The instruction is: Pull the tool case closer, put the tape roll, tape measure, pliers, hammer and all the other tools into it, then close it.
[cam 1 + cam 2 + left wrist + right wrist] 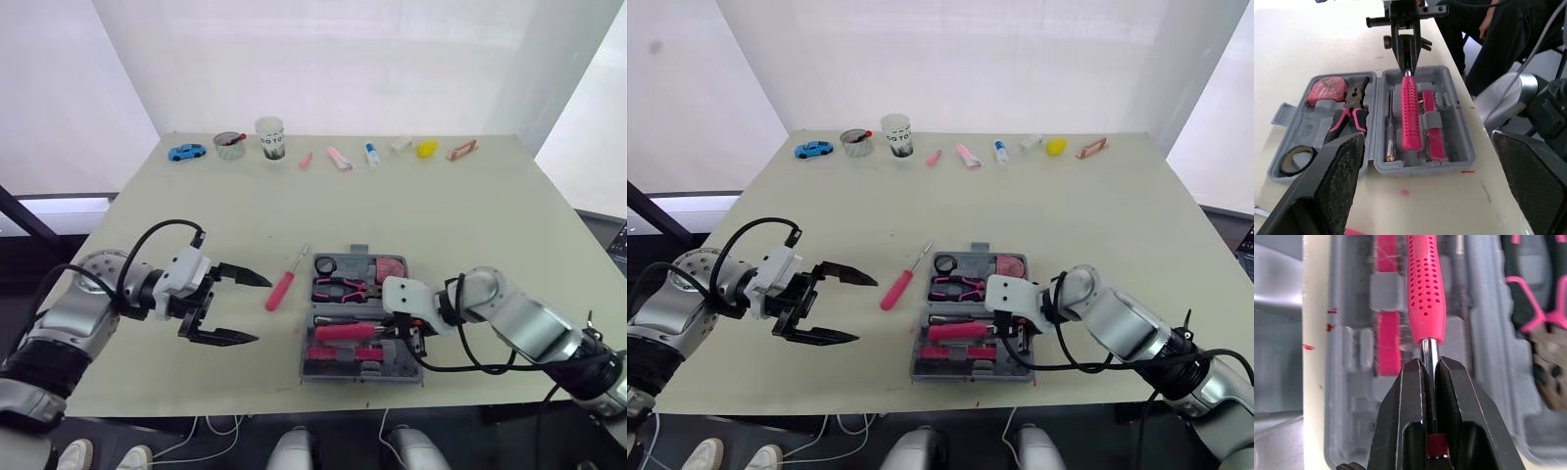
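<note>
The right gripper (1430, 367) gripped the pink-handled hammer (345, 332) by its shaft, likely seating it in the open grey plastic tool case (1425, 168) — the left gripper (263, 310) gaped empty.

Grey tool case (1462, 142), lower centre. Pink hammer (1410, 115) grip w/ dot pattern, chrome shaft. Pink/black pliers (1352, 117). Pink-red tape measure (1327, 90). Pink-handled screwdriver (282, 290), mid frame. Pale beige worktop (421, 215). Blue toy car (186, 152), upper left. Black left tool (263, 310).
</note>
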Robot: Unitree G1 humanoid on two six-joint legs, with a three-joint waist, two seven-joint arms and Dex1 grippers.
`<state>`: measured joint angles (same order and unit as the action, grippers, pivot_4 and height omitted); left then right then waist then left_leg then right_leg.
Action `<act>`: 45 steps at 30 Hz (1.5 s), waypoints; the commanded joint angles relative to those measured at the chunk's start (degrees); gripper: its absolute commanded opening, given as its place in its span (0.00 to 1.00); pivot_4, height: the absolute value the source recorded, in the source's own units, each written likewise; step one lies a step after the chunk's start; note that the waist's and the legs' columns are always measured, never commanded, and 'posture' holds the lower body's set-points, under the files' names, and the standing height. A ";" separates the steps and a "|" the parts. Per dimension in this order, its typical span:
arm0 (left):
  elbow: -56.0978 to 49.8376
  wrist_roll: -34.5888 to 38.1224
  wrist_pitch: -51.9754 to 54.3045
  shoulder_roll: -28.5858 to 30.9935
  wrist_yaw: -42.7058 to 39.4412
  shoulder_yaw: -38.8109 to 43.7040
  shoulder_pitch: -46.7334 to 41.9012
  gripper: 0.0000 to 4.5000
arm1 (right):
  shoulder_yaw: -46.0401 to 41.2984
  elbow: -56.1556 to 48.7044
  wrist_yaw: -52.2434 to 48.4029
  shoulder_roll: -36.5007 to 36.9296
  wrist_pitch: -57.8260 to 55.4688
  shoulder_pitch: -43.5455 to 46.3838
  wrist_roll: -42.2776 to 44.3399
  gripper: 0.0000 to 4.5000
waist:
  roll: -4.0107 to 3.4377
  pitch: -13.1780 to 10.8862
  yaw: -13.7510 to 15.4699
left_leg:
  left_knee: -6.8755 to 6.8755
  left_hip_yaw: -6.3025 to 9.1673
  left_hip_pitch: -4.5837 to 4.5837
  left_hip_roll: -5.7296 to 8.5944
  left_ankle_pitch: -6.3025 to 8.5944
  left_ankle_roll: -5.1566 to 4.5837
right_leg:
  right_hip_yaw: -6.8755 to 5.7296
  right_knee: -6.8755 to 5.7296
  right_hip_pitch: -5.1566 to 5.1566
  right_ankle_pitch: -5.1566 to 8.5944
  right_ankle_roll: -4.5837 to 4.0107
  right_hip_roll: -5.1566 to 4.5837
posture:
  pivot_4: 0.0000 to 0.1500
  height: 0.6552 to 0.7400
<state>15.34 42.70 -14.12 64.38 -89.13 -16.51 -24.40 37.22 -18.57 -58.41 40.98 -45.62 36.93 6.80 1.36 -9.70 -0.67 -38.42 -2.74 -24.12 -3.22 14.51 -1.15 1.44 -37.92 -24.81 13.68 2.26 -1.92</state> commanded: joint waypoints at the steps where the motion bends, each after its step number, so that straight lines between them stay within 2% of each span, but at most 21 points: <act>1: -0.02 0.54 -2.22 1.31 -3.37 -0.19 -0.06 1.00 | 1.27 1.08 1.05 -2.64 -1.17 1.55 -2.46 0.02 | 0.01 0.01 -0.01 | -0.01 0.00 0.00 0.00 0.00 0.00 | -0.01 -0.01 0.00 0.00 0.00 0.00 | 1.00 1.00; 8: -0.05 0.54 -3.39 2.01 -3.37 -0.75 0.68 1.00 | 2.08 4.32 2.56 -7.16 -1.46 1.24 -4.55 0.02 | 0.02 0.01 -0.16 | -0.04 -0.01 0.02 -0.01 0.00 0.00 | 0.01 -0.06 0.00 -0.01 0.00 0.01 | 1.00 1.00; 16: 0.29 0.53 -3.71 1.39 -3.37 -0.81 0.24 1.00 | 2.62 6.17 1.85 -8.54 1.55 0.69 -6.67 0.02 | 0.02 0.01 -0.24 | -0.04 -0.01 0.09 -0.05 -0.01 0.00 | 0.01 -0.13 0.01 -0.01 -0.01 0.08 | 1.00 1.00; 17: 0.31 0.42 -3.76 1.21 -3.37 -0.76 0.24 1.00 | 2.39 6.27 1.66 -8.50 1.70 0.69 -6.75 0.22 | 0.02 0.01 -0.23 | -0.04 -0.02 0.09 -0.05 -0.01 0.00 | 0.02 -0.13 0.01 -0.01 -0.01 0.07 | 1.00 1.00; 19: 0.40 0.33 -3.80 0.97 -3.37 -0.75 0.23 1.00 | 1.82 6.67 1.73 -8.47 2.27 0.84 -7.11 0.30 | 0.02 0.01 -0.15 | -0.04 -0.02 0.09 -0.05 -0.01 0.00 | 0.02 -0.13 0.01 -0.01 -0.01 0.07 | 1.00 1.00; 20: 0.42 0.35 -3.71 0.78 -3.37 -0.65 0.25 1.00 | 1.18 6.73 1.86 -8.37 2.41 0.85 -7.07 0.43 | 0.02 0.01 -0.09 | -0.04 -0.02 0.09 -0.05 -0.01 0.01 | 0.02 -0.13 0.01 -0.01 -0.01 0.07 | 1.00 1.00; 21: 0.46 0.38 -3.58 0.63 -3.37 -0.57 0.18 1.00 | 0.45 6.54 1.53 -8.17 2.09 0.89 -6.60 0.47 | 0.02 0.01 -0.08 | -0.04 -0.03 0.08 -0.04 -0.01 0.01 | 0.02 -0.11 0.02 -0.01 -0.01 0.06 | 1.00 1.00; 23: 0.62 0.33 -3.53 0.41 -3.37 -0.41 0.15 1.00 | -0.85 5.50 0.15 -7.50 0.85 0.87 -5.22 0.66 | 0.02 0.01 -0.04 | -0.04 -0.05 0.08 -0.04 -0.01 0.01 | 0.03 -0.10 0.02 -0.01 -0.01 0.04 | 1.00 1.00; 29: 1.92 -0.26 -3.73 -0.66 -3.37 -0.16 -0.59 1.00 | -6.72 4.43 0.35 -10.60 4.06 -1.18 -0.30 0.66 | 0.03 0.02 -0.02 | -0.05 -0.01 0.08 -0.04 -0.01 0.00 | 0.01 -0.12 0.03 -0.02 -0.01 0.06 | 1.00 1.00; 32: 2.08 -0.28 -3.54 -1.26 -3.37 0.23 -0.68 1.00 | -9.86 5.77 1.68 -14.06 10.48 -3.61 1.57 0.47 | 0.03 0.02 -0.11 | -0.05 -0.01 0.08 -0.04 -0.01 0.01 | 0.02 -0.12 0.03 -0.02 0.00 0.07 | 1.00 1.00; 34: 2.15 -0.21 -3.37 -1.55 -3.37 0.51 -0.65 1.00 | -10.44 6.51 1.21 -15.21 14.07 -4.87 2.20 0.25 | 0.03 0.02 -0.07 | -0.05 -0.02 0.08 -0.04 -0.01 0.01 | 0.02 -0.11 0.04 -0.02 0.00 0.07 | 1.00 1.00; 35: 2.28 -0.30 -3.43 -1.65 -3.37 0.56 -0.67 1.00 | -10.06 6.67 1.38 -15.12 14.20 -5.18 1.60 0.10 | 0.03 0.02 -0.06 | -0.05 -0.02 0.08 -0.04 -0.01 0.01 | 0.02 -0.11 0.04 -0.02 0.00 0.06 | 1.00 1.00; 36: 2.52 -0.46 -3.54 -1.81 -3.37 0.58 -0.71 1.00 | -9.60 7.02 1.30 -15.03 14.84 -5.46 1.13 0.01 | 0.03 0.02 -0.06 | -0.06 -0.03 0.08 -0.03 -0.01 0.01 | 0.03 -0.10 0.05 -0.02 0.01 0.05 | 1.00 1.00; 45: 3.65 -2.73 -3.27 -3.88 -3.37 2.11 -0.39 1.00 | -5.72 15.28 3.72 -17.71 18.19 -6.52 -3.86 0.01 | 0.05 0.03 -0.04 | -0.12 -0.02 0.11 -0.03 -0.01 0.01 | 0.02 -0.17 0.07 -0.02 0.00 0.06 | 1.00 1.00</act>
<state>18.87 40.61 -16.72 60.49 -89.21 -16.43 -24.53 30.43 -4.81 -55.45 23.94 -28.93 30.98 4.40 1.40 -9.68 -0.71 -38.54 -2.76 -24.01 -3.25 14.50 -1.15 1.47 -38.09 -24.74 13.65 2.26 -1.86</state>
